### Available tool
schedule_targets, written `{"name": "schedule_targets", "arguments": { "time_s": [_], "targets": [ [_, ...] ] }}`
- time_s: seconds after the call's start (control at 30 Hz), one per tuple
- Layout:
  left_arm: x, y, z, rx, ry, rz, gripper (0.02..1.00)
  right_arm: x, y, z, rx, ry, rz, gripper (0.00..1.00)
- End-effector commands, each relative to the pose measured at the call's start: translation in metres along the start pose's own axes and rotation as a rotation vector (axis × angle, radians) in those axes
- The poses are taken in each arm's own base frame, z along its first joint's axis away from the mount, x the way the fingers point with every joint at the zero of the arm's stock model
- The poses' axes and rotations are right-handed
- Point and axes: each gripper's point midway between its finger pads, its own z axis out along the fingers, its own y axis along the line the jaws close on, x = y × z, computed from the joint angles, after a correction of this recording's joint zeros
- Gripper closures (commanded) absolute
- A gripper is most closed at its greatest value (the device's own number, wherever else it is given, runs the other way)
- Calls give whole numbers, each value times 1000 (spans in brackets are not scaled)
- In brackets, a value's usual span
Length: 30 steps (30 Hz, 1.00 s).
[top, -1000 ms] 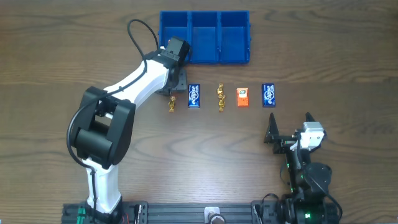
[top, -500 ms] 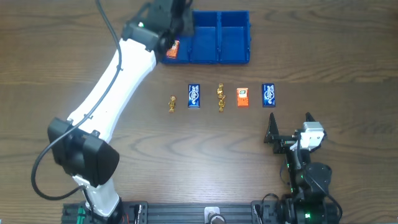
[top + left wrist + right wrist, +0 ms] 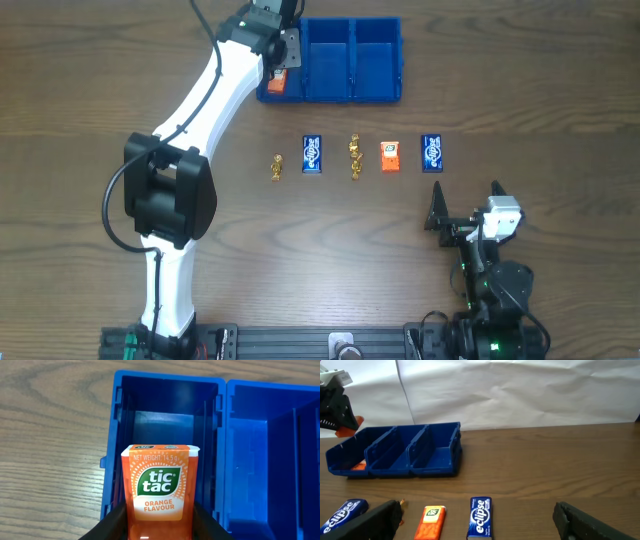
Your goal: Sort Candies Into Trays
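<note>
My left gripper (image 3: 159,525) is shut on an orange candy box (image 3: 160,487) and holds it upright over the left compartment of the blue three-part tray (image 3: 250,435). From above, that gripper (image 3: 283,52) and the orange box (image 3: 277,83) sit at the tray's (image 3: 378,95) left end. A row of candies lies below the tray: a gold candy (image 3: 277,167), a blue pack (image 3: 312,153), two gold candies (image 3: 355,157), another orange box (image 3: 390,156) and a second blue pack (image 3: 432,152). My right gripper (image 3: 437,212) rests open near the front right, below the row.
The right wrist view looks across the table at the tray (image 3: 435,462), the orange box (image 3: 432,522) and a blue pack (image 3: 480,517). A white sheet hangs behind the table. Bare wood lies left and right of the candy row.
The left arm rose from the left end of the candy row and carried the orange box up to the tray's left compartment. The right arm has kept still.
</note>
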Motion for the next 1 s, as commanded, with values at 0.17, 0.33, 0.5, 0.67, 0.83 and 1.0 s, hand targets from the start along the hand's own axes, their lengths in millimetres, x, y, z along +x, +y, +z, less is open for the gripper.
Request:
{"name": "schedule_targets", "arguments": {
  "time_s": [0.17, 0.33, 0.5, 0.67, 0.83, 1.0],
  "targets": [
    [-4, 1, 0, 9, -3, -7, 95, 2, 0, 0, 3, 2, -7, 1],
    [-7, -2, -5, 17, -16, -32, 20, 2, 0, 0, 3, 2, -7, 1],
    [-10, -57, -50, 83, -79, -52, 18, 2, 0, 0, 3, 2, -7, 1],
    [37, -148, -89, 134, -91, -5, 18, 2, 0, 0, 3, 2, -7, 1],
    [120, -207, -90, 119, -6, 60, 45, 2, 0, 0, 3, 2, -7, 1],
    [158, -223, -68, 93, 42, 75, 58, 2, 0, 0, 3, 2, -7, 1]
  ]
}}
